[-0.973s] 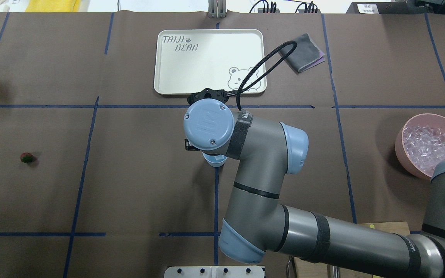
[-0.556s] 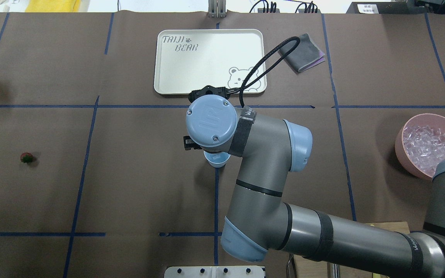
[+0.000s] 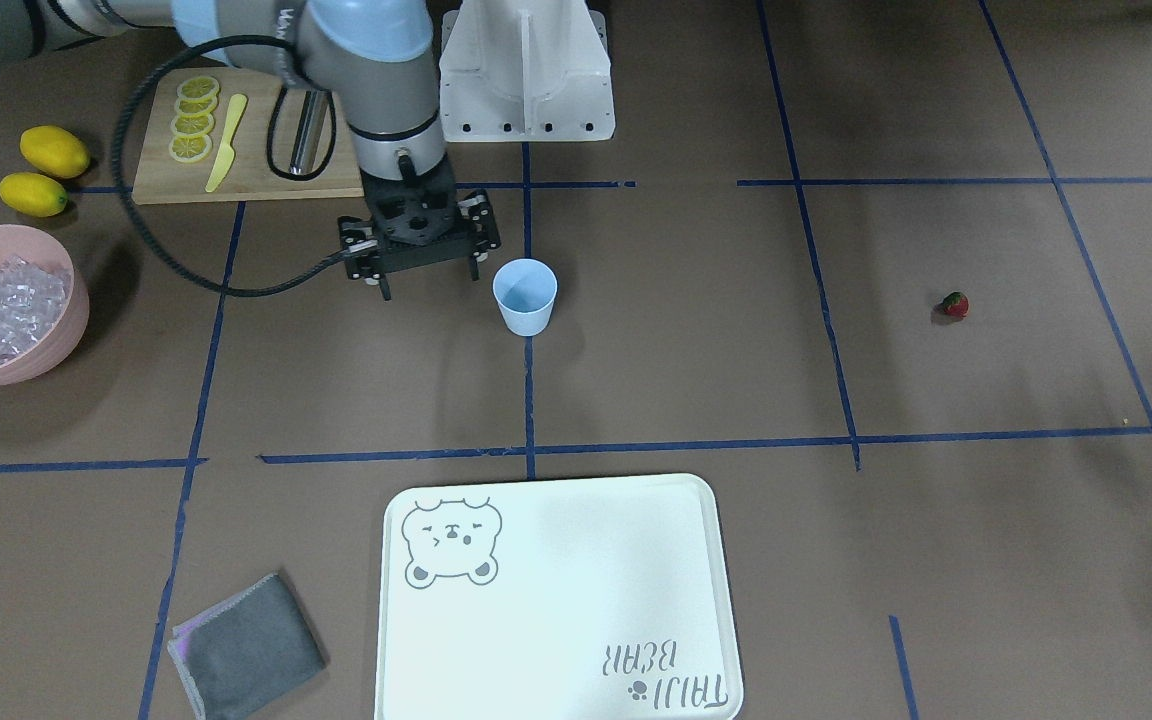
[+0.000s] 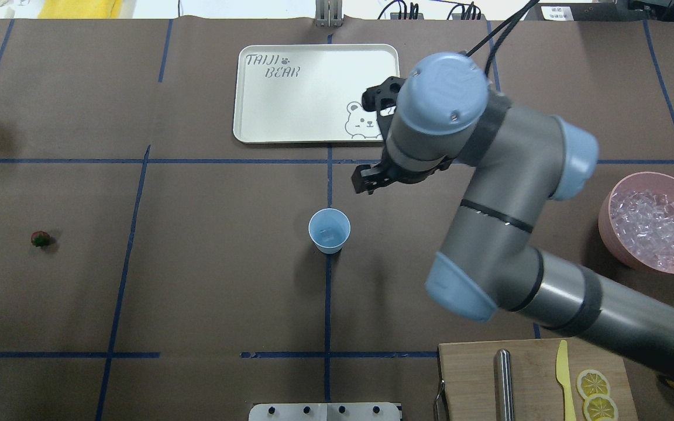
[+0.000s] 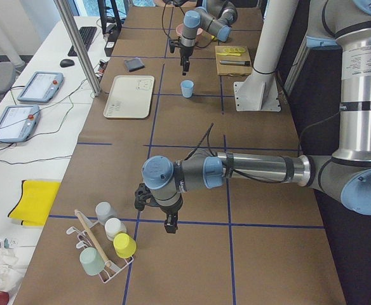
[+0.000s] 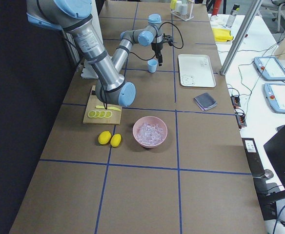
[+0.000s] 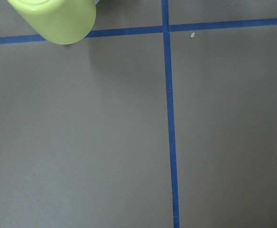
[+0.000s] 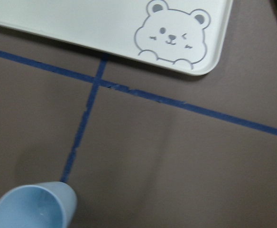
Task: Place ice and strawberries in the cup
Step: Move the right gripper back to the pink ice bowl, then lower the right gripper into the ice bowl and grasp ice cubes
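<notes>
The pale blue cup point(image 4: 329, 230) stands upright at the table's middle, and also shows in the front view point(image 3: 525, 296) and the right wrist view point(image 8: 32, 207). A faint clear shape shows at its bottom from overhead. My right gripper point(image 3: 431, 285) is open and empty, raised beside the cup on the bowl's side. The ice point(image 4: 650, 225) fills a pink bowl point(image 4: 609, 225) at the right. The strawberry point(image 4: 40, 238) lies alone far left. My left gripper point(image 5: 170, 225) shows only in the left side view, near a cup rack; I cannot tell whether it is open or closed.
A white bear tray point(image 4: 313, 93) lies beyond the cup. A grey cloth point(image 3: 246, 650) lies beside it. A cutting board point(image 3: 246, 170) with lemon slices and a yellow knife, and two lemons point(image 3: 54, 150), are near the robot's right. A yellow-green cup point(image 7: 58, 19) is close to my left wrist.
My right arm has lifted off from above the cup and swung right and away, toward the tray's corner. The cup is now uncovered and stands where it was.
</notes>
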Motion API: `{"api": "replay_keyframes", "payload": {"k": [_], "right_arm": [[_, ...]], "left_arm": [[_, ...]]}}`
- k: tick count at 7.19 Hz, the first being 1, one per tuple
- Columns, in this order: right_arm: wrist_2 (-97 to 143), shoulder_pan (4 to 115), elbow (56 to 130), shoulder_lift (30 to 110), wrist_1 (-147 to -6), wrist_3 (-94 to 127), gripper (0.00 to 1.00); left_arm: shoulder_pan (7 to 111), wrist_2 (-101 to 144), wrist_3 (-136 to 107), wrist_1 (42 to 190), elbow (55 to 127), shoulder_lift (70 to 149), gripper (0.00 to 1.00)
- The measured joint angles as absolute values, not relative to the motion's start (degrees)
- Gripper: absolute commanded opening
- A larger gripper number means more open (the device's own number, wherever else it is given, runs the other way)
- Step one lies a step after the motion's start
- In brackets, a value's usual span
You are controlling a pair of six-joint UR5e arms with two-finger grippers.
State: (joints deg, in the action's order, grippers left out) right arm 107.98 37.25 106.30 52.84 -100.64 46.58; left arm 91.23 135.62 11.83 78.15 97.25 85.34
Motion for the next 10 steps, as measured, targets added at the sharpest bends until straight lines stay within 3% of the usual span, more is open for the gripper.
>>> {"api": "replay_keyframes", "payload": {"k": [5, 10], "right_arm": [[122.73, 56.39, 111.86, 75.35, -94.81, 14.92, 0.99], [129.21, 65.2, 111.61, 93.06, -85.75, 6.75, 0.99]], "left_arm": [[91.23, 135.62, 11.86, 78.22, 97.39, 85.4, 1.0], [91.19, 135.64, 11.86, 78.22, 97.47, 85.43, 1.0]]}}
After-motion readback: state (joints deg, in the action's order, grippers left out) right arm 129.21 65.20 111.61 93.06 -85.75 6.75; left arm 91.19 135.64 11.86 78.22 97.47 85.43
